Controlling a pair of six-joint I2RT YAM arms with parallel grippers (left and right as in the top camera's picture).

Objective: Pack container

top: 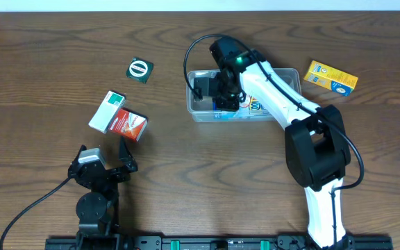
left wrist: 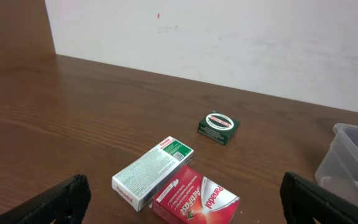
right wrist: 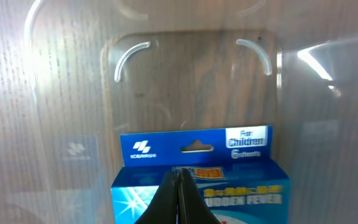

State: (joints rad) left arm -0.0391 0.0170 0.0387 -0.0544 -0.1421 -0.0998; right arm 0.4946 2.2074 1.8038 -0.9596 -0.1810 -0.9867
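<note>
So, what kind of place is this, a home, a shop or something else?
Probably a robotics lab: the left arm and right arm are mounted at the edge of a wooden table, a plain white wall stands behind, and small boxes like the red box lie near a clear container.

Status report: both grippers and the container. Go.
Left gripper open, facing red box. Right gripper shut, down inside container, over blue box. Only right arm across container's opening.
</note>
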